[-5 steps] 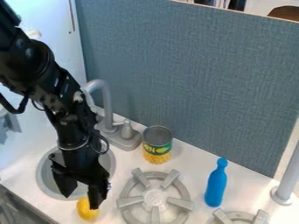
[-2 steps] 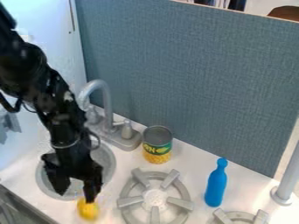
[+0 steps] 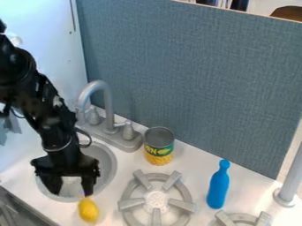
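Over the round sink (image 3: pixel 108 170), the black gripper (image 3: pixel 71 190) is empty — fingers spread well apart. The yellow lemon (image 3: pixel 88 210) lies at near left — close to the right finger, left of the stove burner (image 3: pixel 156 200).

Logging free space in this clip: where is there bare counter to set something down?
Bare counter lies between the can and blue bottle, and between that bottle and the grey post. It is crowded at the sink, where the open tool hangs close to the yellow lemon.
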Tool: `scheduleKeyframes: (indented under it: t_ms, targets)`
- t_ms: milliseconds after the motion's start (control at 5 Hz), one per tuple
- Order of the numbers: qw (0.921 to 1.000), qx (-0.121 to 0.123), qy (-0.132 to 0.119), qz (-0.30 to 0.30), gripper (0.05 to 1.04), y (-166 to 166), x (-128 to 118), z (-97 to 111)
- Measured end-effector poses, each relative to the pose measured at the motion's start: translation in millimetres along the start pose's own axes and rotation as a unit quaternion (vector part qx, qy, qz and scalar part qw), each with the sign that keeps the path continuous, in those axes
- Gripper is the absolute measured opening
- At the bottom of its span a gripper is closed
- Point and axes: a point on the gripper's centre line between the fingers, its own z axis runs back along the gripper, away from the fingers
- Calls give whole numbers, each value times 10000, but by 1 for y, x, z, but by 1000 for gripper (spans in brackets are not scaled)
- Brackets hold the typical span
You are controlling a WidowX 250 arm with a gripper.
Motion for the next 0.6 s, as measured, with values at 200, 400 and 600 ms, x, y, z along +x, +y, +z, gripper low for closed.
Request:
scheduleKeyframes:
  t_ms: [200,400,600]
  targets:
    - [9943,247,-268,1003,1004,-5,-5,-4]
    - [9882,449,-426,1401,1004,-6,-7,-5]
    - [9850,476,-426,1604,1003,-6,-7,-4]
